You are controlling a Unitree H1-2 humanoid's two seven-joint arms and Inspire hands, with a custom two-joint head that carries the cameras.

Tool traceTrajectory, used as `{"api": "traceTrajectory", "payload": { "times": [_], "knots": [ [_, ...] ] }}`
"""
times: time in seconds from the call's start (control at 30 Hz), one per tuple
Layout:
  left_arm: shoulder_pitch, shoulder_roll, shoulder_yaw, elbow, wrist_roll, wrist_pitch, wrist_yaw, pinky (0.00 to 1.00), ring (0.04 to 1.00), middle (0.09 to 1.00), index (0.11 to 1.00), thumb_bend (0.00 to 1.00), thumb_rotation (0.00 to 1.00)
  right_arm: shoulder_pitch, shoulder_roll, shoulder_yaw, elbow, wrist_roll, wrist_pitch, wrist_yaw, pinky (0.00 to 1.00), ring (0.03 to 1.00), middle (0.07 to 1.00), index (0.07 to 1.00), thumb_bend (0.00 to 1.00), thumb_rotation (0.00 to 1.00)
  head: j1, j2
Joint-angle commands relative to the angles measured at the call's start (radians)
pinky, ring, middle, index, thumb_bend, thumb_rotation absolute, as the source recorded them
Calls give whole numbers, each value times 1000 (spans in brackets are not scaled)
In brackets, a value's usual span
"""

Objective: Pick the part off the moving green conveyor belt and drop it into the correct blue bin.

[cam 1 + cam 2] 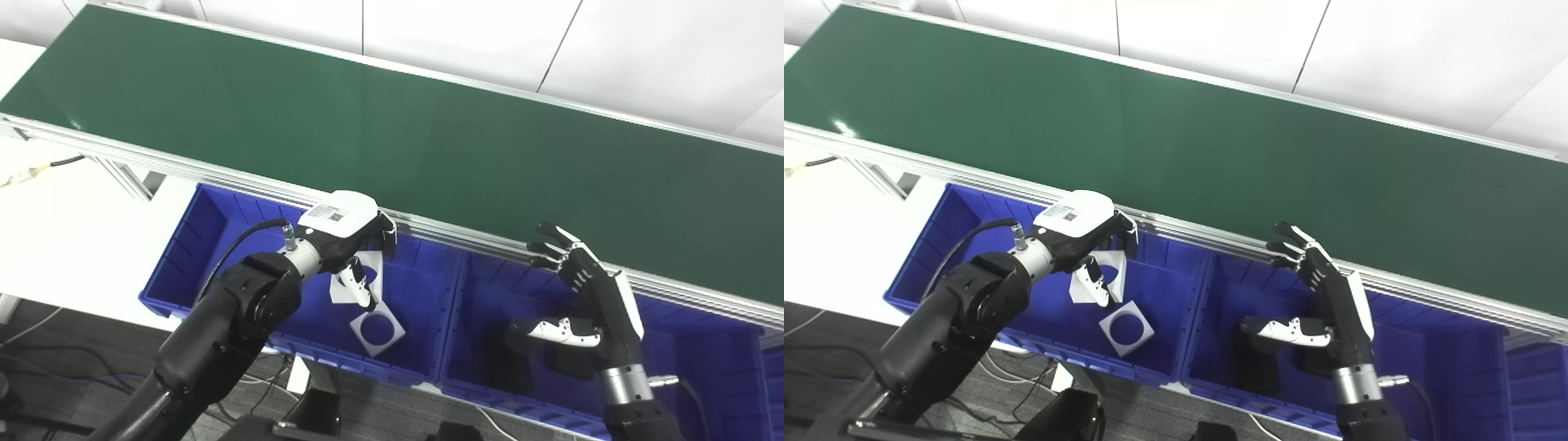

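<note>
hanging over the left blue bin (184,257), the left hand (346,236) has its fingers curled around a white part (343,288), a flat piece with a round hole that shows below the palm and between the fingers, held above the bin floor. a second white part (378,329), a square plate with a round hole, lies flat on the floor of the same bin, just below and to the right of the held one; whether the two touch is unclear. the green conveyor belt (392,135) runs across the scene behind the bins. the right hand (591,294) hovers over the right blue bin (704,361), near the belt's metal edge, its fingers spread apart and its thumb stuck out sideways, grasping nothing.
</note>
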Motion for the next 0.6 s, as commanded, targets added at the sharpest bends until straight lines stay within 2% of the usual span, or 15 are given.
{"api": "traceTrajectory", "payload": {
  "times": [0.0,0.1,0.13,0.17,0.3,0.33,0.37,0.4,0.5,0.57],
  "knots": [
    [-24,2,2,-35,12,4,7,354,443,439,528,521,0,-8,3,-9,-11,6,-24,1,690,774,888,813,992,238,-2,-2],
    [-24,1,3,-37,14,9,1,359,453,451,522,523,0,-6,4,-9,-13,9,-21,2,694,774,888,812,993,231,-2,-3],
    [-25,0,2,-39,16,11,-2,371,468,510,504,523,34,-5,5,-9,-14,9,-21,2,693,774,888,813,992,228,-2,-3],
    [-24,0,3,-40,16,12,-4,369,464,530,496,523,50,-5,5,-9,-14,9,-22,2,692,774,889,814,991,227,-2,-3],
    [-25,-2,4,-41,20,17,-14,370,471,551,493,523,58,-6,5,-9,-11,9,-25,3,689,774,890,815,989,231,-3,-4],
    [-25,-2,4,-41,20,18,-15,373,472,551,541,757,44,-6,5,-9,-11,11,-25,4,690,775,890,815,989,230,-3,-4],
    [-25,-1,4,-47,21,27,-33,375,473,551,565,877,37,-6,5,-9,-11,12,-26,5,690,775,890,815,989,230,-3,-4],
    [-25,0,3,-51,21,35,-46,447,570,634,603,951,92,-7,5,-8,-10,13,-27,6,693,777,890,816,987,226,-3,-4],
    [-26,2,2,-68,26,54,-89,542,680,734,643,996,162,-7,6,-9,-9,14,-24,6,696,777,890,814,988,227,-4,-4],
    [-26,2,2,-73,31,59,-103,565,707,765,657,1000,207,-6,7,-9,-10,15,-23,5,696,776,890,812,994,228,-5,-5]
  ]
}}
